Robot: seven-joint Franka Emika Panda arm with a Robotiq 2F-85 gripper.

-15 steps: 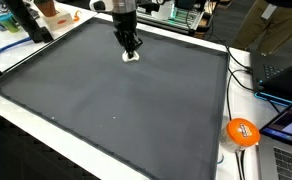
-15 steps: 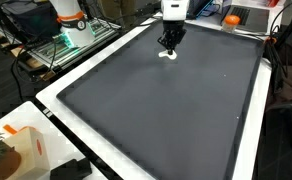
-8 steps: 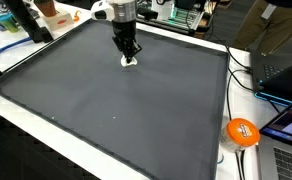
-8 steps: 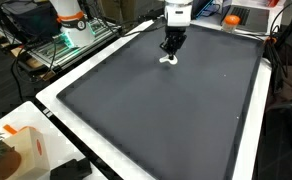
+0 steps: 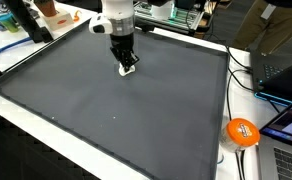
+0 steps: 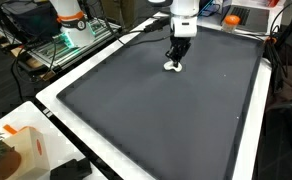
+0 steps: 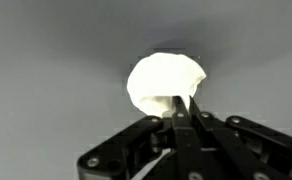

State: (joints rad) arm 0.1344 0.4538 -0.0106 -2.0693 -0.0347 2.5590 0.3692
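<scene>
A small white crumpled object (image 5: 129, 70) lies on the dark grey mat (image 5: 116, 110) and also shows in both exterior views (image 6: 172, 67). My gripper (image 5: 126, 62) stands upright over it with its fingertips on it. In the wrist view the fingers (image 7: 180, 112) are closed together, pinching the edge of the white object (image 7: 164, 78), which rests on the mat.
The mat lies on a white table (image 6: 48, 100). A jar with an orange lid (image 5: 242, 132), laptops and cables sit at one side. A white and orange box (image 6: 24, 150) and a black item (image 6: 71, 170) sit at a near corner. Clutter lines the far edge.
My gripper has come down toward the mat, lowering the white object along with it.
</scene>
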